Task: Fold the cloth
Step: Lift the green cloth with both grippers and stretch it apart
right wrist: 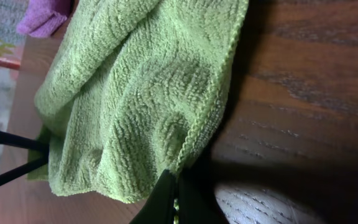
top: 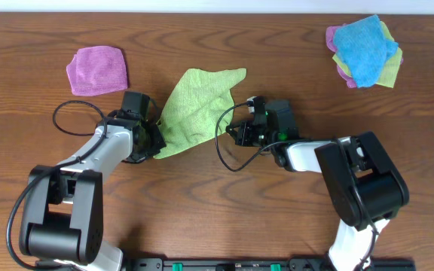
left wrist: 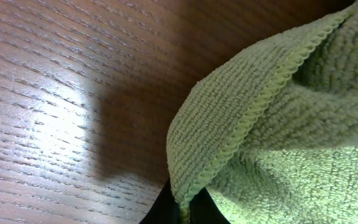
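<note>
A green cloth point(top: 196, 105) lies rumpled and partly lifted on the wooden table between my two arms. My left gripper point(top: 155, 139) is shut on its near left corner; the left wrist view shows the stitched hem point(left wrist: 241, 130) pinched between the black fingers point(left wrist: 184, 211). My right gripper point(top: 236, 129) is shut on the cloth's right edge; the right wrist view shows the green cloth point(right wrist: 135, 93) lying on the table, its edge between the closed fingers point(right wrist: 176, 199).
A purple cloth point(top: 97, 70) lies folded at the back left. A pile of blue, yellow and pink cloths point(top: 365, 51) lies at the back right. Black cables loop beside both arms point(top: 224, 150).
</note>
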Robot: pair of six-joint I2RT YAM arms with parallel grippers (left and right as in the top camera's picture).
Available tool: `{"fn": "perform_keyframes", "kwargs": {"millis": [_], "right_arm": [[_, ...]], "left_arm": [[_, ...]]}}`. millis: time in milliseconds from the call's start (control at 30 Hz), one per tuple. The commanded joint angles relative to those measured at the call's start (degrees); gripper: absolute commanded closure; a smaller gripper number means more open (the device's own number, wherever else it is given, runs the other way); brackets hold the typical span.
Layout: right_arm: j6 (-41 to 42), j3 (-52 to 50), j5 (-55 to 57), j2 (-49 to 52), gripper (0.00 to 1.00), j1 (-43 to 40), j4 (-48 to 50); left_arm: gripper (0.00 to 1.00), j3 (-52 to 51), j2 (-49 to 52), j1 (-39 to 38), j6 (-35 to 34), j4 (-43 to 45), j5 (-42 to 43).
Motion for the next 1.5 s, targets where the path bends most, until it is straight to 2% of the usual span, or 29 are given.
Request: {"fn": "perform_keyframes", "kwargs": {"millis": [0,133,400,533,733,900,1100,1467], "right_arm": [[0.33,-3.5,3.08,2.36,0.99,-1.73,-5.68],[-1.53,-3.5,2.99,-5.62,0.99,-4.81,-15.17],[-2.8,-3.5,3.58,-30.4,0.99,-5.75,-32.65],[-2.54,-3.48,6.99,-41.4,0.99,-5.7,-39.43],[-1.29,-3.39,8.68,-50.03,0.99,-5.77,-42.4],[-0.42,0.39,11.91,-49.86,0.99,-5.77,-40.76],[-3.89,8.96,13.68,-42.25,0.99,-7.54,-39.56],[-12.07,30.29,13.9,-20.2,0.99,-12.52,-39.3]], "left_arm": [[0.94,0.55,0.02,0.79,2.29,-0.17,0.96],[0.94,2.1,-2.67,4.07,5.6,-0.9,5.31],[0.94,2.99,-7.23,7.21,6.56,-2.34,17.55],[0.94,2.99,-9.57,7.19,4.59,-3.04,22.67],[0.94,4.55,-13.44,7.21,0.02,-2.54,25.22],[0.94,13.66,-15.04,7.19,-4.37,-2.16,24.5],[0.94,21.35,-14.01,7.19,-5.05,-1.38,17.35],[0.94,22.21,-3.85,7.3,-9.09,16.7,16.41]]}}
